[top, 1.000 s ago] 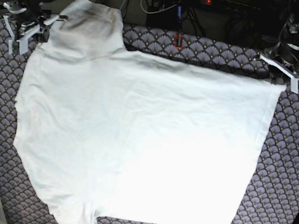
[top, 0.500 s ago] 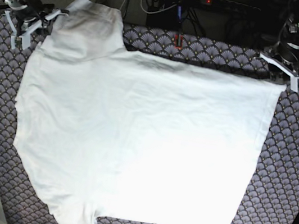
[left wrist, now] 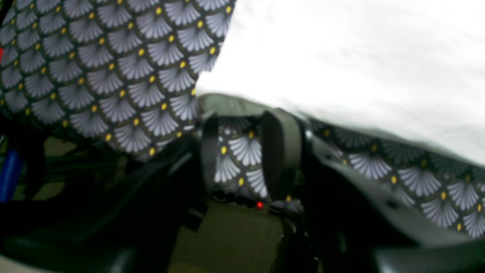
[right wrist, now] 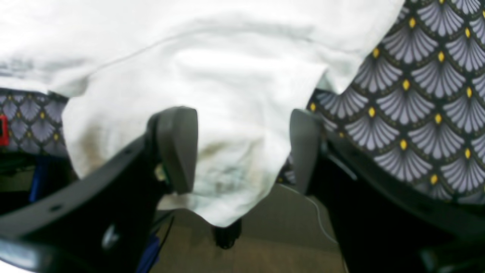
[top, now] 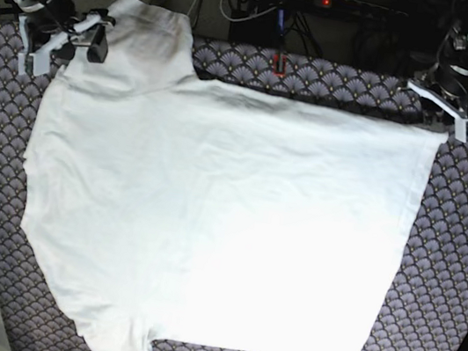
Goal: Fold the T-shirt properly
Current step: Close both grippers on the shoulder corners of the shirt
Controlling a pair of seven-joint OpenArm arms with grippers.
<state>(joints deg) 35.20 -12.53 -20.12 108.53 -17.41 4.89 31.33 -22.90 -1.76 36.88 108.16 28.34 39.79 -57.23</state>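
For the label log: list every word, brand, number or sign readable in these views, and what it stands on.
None can be read.
T-shirt: plain white, no print.
Patterned cloth: fan motif only, no text.
Red item at the far edge: too small to tell.

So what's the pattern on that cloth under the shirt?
The table cover has grey fan-shaped scales on dark ground, each with a yellow dot; the left wrist view shows it best.

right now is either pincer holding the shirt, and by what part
Neither. The right pincer stands open around the sleeve end of the T-shirt, not clamped. The left pincer sits by the hem corner with only patterned cloth between its fingers.
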